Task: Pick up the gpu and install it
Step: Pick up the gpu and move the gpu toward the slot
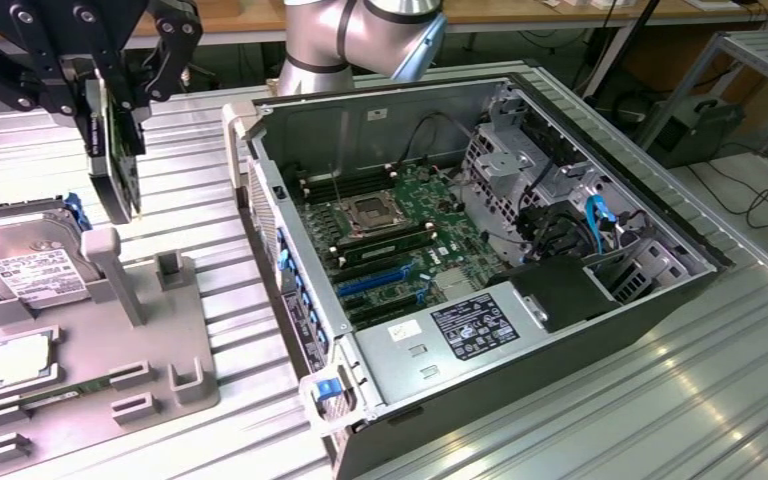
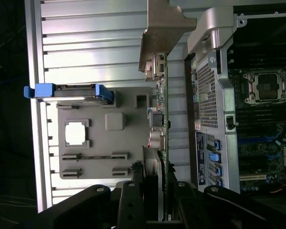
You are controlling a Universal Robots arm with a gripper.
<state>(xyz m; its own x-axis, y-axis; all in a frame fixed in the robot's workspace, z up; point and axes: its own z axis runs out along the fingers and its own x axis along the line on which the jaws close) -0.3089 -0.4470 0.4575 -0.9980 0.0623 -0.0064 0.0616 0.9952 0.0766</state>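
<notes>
while the exterior view gives the gpu (image 1: 115, 170) as a dark edge-on slab at ten o'clock, hanging over the grey holder tray (image 1: 91, 400) beside the hard drive (image 1: 31, 265), the wrist view reveals its silver bracket (image 2: 159, 28). the gripper (image 1: 111, 85) points straight down, clamped on the card. the open computer case (image 1: 491, 250) sits at three o'clock.
</notes>
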